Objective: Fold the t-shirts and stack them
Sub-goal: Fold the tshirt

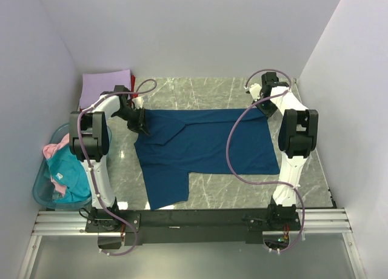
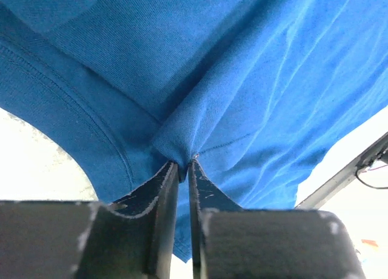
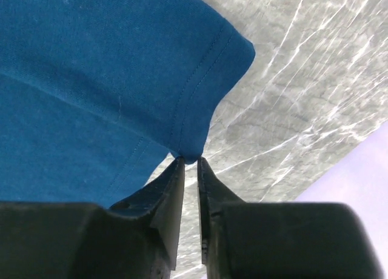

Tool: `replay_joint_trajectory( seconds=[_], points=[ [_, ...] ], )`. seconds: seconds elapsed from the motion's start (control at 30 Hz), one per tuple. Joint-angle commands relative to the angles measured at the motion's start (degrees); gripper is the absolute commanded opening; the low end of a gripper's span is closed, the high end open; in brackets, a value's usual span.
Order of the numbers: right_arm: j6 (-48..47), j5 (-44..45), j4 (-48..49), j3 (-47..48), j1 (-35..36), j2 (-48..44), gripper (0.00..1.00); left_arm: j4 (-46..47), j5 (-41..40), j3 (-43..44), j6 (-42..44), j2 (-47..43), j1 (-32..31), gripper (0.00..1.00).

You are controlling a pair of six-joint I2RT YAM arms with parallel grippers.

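A dark blue t-shirt (image 1: 206,142) lies spread across the marble table, one sleeve hanging toward the near edge. My left gripper (image 1: 141,122) is shut on the shirt's far left part; in the left wrist view the cloth (image 2: 230,79) bunches into the gripper (image 2: 183,162). My right gripper (image 1: 265,107) is shut on the shirt's far right corner; in the right wrist view the hemmed corner (image 3: 200,97) is pinched at the gripper (image 3: 190,160). A folded lavender t-shirt (image 1: 104,86) lies at the far left. Teal and pink t-shirts (image 1: 63,167) fill the basket.
A translucent blue plastic basket (image 1: 41,191) stands left of the left arm's base. White walls close the table on three sides. A black rail (image 1: 200,218) runs along the near edge. Bare marble (image 1: 200,91) shows beyond the shirt.
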Motion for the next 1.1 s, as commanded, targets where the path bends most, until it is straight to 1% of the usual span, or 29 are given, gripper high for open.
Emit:
replay_joint_trajectory(
  seconds=[0.0, 0.07, 0.1, 0.13, 0.4, 0.57, 0.67, 0.7, 0.77, 0.8, 1.07],
  points=[
    [-1.34, 0.41, 1.55, -0.19, 0.25, -0.57, 0.15, -1.7, 2.65, 2.58, 0.73, -0.33, 0.36, 0.19],
    [-1.78, 0.15, 1.29, -0.36, 0.25, -0.92, 0.08, -1.96, 2.74, 2.41, 0.64, -0.24, 0.36, 0.24],
    [-1.86, 0.06, 1.29, -0.54, 0.25, -1.01, 0.02, -2.05, 2.56, 2.41, 0.64, -0.15, 0.36, 0.27],
    [-2.13, 0.06, 1.29, -0.54, 0.25, -1.27, 0.0, -2.05, 2.39, 2.32, 0.55, -0.15, 0.44, 0.28],
    [-2.3, -0.91, 1.2, -0.8, 0.25, -2.33, 0.0, -1.35, 0.1, 0.83, -0.59, 0.11, 0.45, 0.35],
    [-2.22, -0.91, 0.94, -0.63, 0.25, -2.42, 0.0, -1.52, -0.86, 0.83, -0.68, 0.55, 0.45, 0.34],
    [-2.3, -1.0, 1.03, -0.72, 0.25, -2.68, 0.0, -2.22, -1.13, 0.91, -0.5, 0.82, 0.45, 0.26],
    [-2.3, -0.91, 1.11, -0.72, 0.16, -2.85, 0.0, -2.49, -1.22, 1.0, -0.42, 0.82, 0.45, 0.18],
    [-2.48, -0.91, 1.03, -0.63, 0.25, -3.03, 0.0, -3.19, -1.04, 1.26, -0.15, 0.47, 0.53, 0.09],
    [-2.65, -0.91, 0.94, -0.37, 0.25, -3.29, 0.0, -3.45, -1.04, 1.27, -0.07, -0.23, 0.53, 0.01],
    [-3.8, -0.38, 1.11, -0.45, 0.25, -5.67, 0.0, -6.62, 1.5, 1.79, -0.5, -5.07, 0.62, 0.01]
  ],
)
